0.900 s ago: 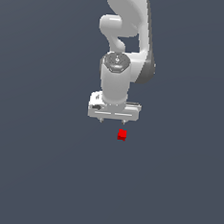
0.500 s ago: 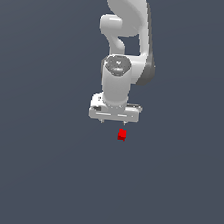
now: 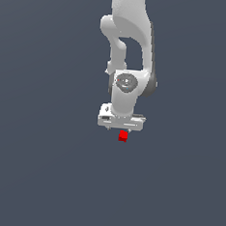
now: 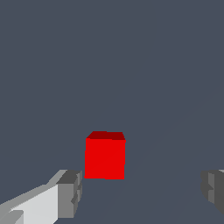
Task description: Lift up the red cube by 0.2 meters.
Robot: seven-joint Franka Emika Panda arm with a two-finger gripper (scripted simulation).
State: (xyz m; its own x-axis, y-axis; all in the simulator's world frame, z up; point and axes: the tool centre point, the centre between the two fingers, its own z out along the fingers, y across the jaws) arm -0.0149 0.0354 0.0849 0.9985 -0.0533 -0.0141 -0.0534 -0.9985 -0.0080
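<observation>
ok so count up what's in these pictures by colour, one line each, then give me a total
Red: 1, the red cube, sitting below the open gripper's fingers without touching either.
White: 1, the robot arm with that gripper.
Total: 2, on a plain dark grey floor.

Flat, even sim lighting, kinda dim; everything's sharp, no glare or blur, shadows barely there, no edge warping.

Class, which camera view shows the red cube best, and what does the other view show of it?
The wrist view: the red cube shows at a moderate size, top and front faces clear, below the open gripper fingers. The exterior view shows the cube only as a tiny red block under the gripper.
</observation>
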